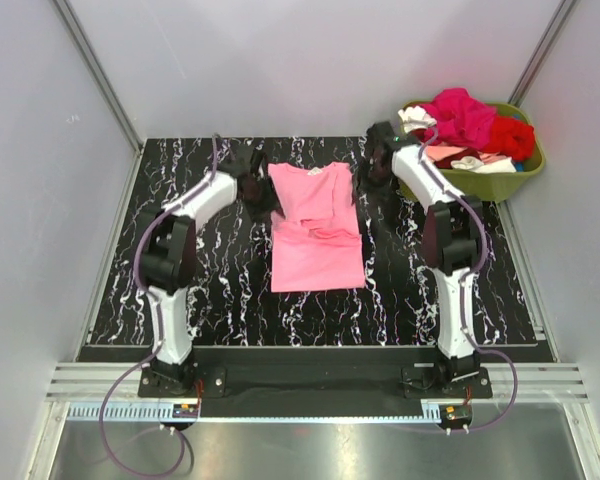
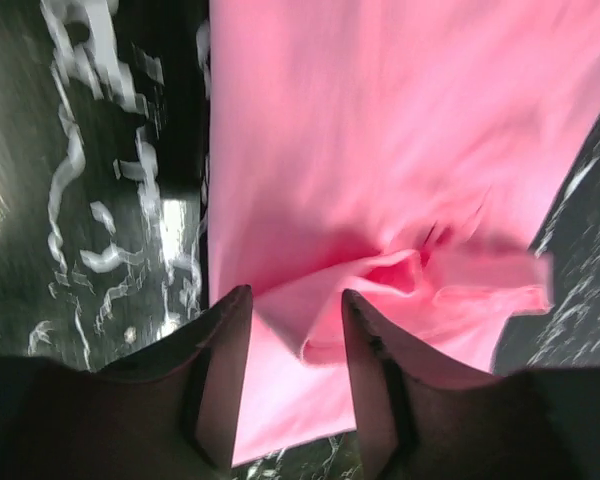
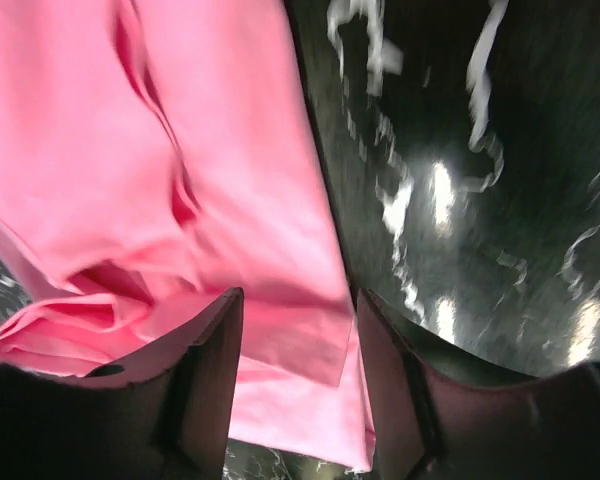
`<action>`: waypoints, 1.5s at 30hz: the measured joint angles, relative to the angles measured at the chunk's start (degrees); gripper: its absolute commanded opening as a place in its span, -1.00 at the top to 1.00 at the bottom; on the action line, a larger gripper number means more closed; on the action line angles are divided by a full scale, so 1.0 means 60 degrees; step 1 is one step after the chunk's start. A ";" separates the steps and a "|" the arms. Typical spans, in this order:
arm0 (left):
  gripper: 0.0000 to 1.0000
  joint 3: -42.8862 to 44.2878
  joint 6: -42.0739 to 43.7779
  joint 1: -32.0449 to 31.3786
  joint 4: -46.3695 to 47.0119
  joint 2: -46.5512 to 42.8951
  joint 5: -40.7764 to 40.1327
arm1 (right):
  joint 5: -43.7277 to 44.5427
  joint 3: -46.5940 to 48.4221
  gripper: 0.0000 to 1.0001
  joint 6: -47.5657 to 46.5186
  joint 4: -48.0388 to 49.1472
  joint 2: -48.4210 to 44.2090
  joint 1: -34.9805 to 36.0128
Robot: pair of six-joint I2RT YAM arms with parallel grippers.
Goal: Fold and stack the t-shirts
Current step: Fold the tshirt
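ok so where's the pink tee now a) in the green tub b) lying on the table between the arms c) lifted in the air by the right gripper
b, the pink tee lies on the table, well apart from the green tub at the far right.

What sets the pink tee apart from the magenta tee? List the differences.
The pink tee lies flat on the table, its sides folded in; the magenta tee sits crumpled atop the heap in the tub. The pink tee is lighter in colour, the magenta tee deeper. Both are plain cloth.
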 measured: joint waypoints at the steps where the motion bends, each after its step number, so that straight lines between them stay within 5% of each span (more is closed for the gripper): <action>1: 0.01 0.0721 0.0033 0.0208 -0.0350 0.0375 0.0149 | -0.0033 0.0831 -0.16 -0.0091 -0.0288 0.0364 -0.0164; 5: -0.13 0.2616 0.0178 0.0962 -0.0907 0.0933 0.0474 | -0.0135 0.2397 -0.15 -0.0291 -0.0663 0.0674 -0.0794; 8: -0.15 0.2677 0.0280 0.1322 -0.1042 0.0361 0.0441 | -0.0222 0.0812 -0.08 -0.0364 -0.0284 -0.0495 -0.1162; 15: 0.05 -0.1184 0.0211 0.0790 -0.0029 -0.2860 0.0463 | -0.1690 -0.3818 0.58 -0.0302 0.0670 -0.3410 -0.0736; 22: 0.14 -0.3439 -0.0051 -0.0404 0.0765 -0.3657 0.0455 | -0.2299 -0.4677 0.77 -0.0346 0.1388 -0.3071 0.0302; 35: 0.19 -0.2575 -0.0117 -0.0623 0.1515 -0.1541 0.0543 | -0.2124 -0.2561 0.82 -0.0951 0.1122 -0.0758 0.0244; 45: 0.22 0.0743 0.0437 -0.0171 0.0823 0.1071 0.0681 | -0.2175 0.0492 0.88 -0.1169 0.0528 0.1384 -0.0681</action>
